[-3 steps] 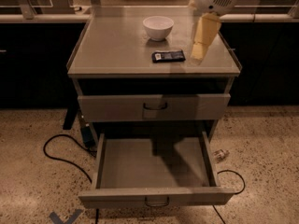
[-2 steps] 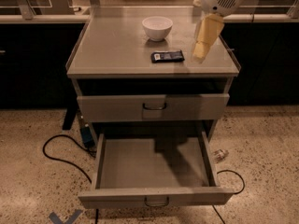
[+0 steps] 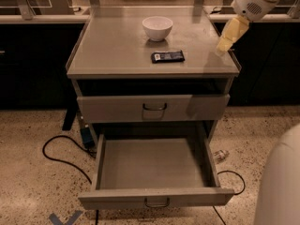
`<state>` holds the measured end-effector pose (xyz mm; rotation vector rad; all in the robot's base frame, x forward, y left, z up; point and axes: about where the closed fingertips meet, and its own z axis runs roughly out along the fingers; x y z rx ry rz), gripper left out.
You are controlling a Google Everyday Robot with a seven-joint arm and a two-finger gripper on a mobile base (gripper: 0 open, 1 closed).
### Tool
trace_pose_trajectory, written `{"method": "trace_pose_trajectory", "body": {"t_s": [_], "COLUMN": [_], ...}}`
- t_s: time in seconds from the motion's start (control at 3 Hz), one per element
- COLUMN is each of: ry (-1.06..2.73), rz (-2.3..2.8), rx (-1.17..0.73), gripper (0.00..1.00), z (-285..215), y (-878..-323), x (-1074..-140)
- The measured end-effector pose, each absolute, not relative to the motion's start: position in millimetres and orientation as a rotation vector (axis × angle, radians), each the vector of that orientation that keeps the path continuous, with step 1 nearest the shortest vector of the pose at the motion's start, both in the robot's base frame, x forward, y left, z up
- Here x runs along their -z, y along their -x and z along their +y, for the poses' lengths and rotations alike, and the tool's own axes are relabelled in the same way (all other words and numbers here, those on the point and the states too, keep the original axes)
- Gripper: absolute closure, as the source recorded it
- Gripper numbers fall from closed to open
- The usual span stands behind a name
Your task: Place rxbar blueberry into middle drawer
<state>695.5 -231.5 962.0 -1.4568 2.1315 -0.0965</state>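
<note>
Gripper [image 3: 223, 45] hangs over the right edge of the cabinet top [image 3: 112, 50], tilted down and to the left. I cannot tell whether it is apart or together. Bar [image 3: 168, 56] lies flat on the top, just in front of the bowl [image 3: 157, 27] and well left of the gripper. Middle drawer [image 3: 157, 198] stands pulled out. Upper drawer [image 3: 117, 108] is closed. I note a cable [image 3: 58, 156] on the floor to the left.
</note>
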Motion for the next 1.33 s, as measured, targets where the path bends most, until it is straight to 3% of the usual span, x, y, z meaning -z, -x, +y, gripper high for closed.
{"method": "trace_pose_trajectory", "body": {"t_s": [1.0, 1.33], "ry": [1.468, 1.638], "rz": [2.139, 2.069], "rx": [0.026, -0.125], "gripper": [0.00, 0.00], "z": [-226.6, -168.9], "y": [-725.3, -740.5], "x": [-929.2, -884.7]}}
